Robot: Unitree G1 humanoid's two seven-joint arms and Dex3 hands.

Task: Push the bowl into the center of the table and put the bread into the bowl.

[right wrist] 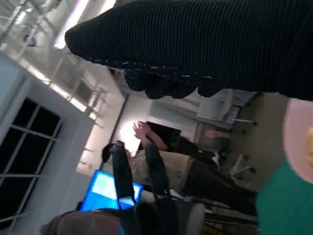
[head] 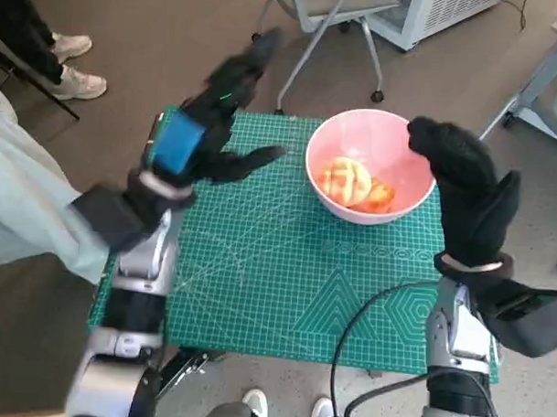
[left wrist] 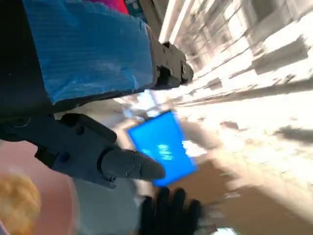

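Since the bread (head: pixel 356 183) already sits in the bowl (head: pixel 328 143), we judge only that step done, our left hand (head: pixel 213 124) and right hand (head: pixel 462 183) holding nothing, fingers apart, next lowering clear.

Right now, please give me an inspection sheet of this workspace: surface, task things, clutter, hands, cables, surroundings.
Surface: green cutting mat covers the table.
Job's things: pink bowl on the far right part of the mat; bread lies inside it.
Clutter: nothing seen.
Hands: left hand raised over the mat's far left, fingers apart, holding nothing; right hand raised beside the bowl's right rim, holding nothing, contact unclear.
Cables: black cable loops over the mat's near edge.
Surroundings: chair base beyond the table; person's shoes far left.
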